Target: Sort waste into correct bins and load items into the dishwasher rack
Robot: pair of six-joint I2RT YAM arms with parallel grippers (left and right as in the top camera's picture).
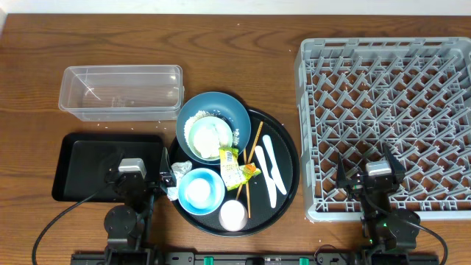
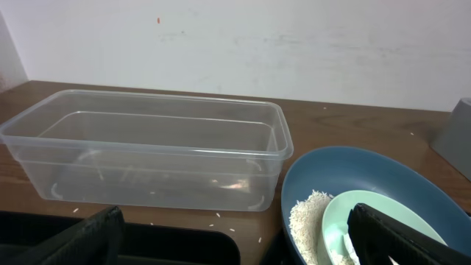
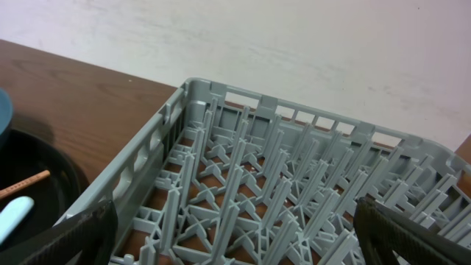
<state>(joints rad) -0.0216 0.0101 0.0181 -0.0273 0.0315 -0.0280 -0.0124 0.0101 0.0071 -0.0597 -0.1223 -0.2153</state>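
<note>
The clear tub (image 1: 121, 92) (image 2: 147, 147) stands at the back left, with the shallow black bin tray (image 1: 81, 165) in front of it. A big blue dish (image 1: 229, 110) (image 2: 368, 173) holds rice (image 2: 307, 219) and a pale-green bowl (image 1: 206, 138). Near it lie a yellow-green wrapper (image 1: 237, 168), chopsticks (image 1: 255, 146), white utensils (image 1: 271, 165), a light-blue bowl (image 1: 200, 190), a white cup (image 1: 232, 215) and a tissue (image 1: 174, 178). The grey rack (image 1: 390, 110) (image 3: 294, 184) fills the right side. My left gripper (image 1: 136, 177) (image 2: 235, 243) hangs open over the black bin tray. My right gripper (image 1: 370, 175) (image 3: 235, 235) is open above the rack's front left corner.
The dishes sit on a large round black tray (image 1: 291, 184) between the bins and the rack. Loose rice grains (image 1: 158, 116) dot the wooden table in front of the tub. Both arm bases stand at the table's front edge.
</note>
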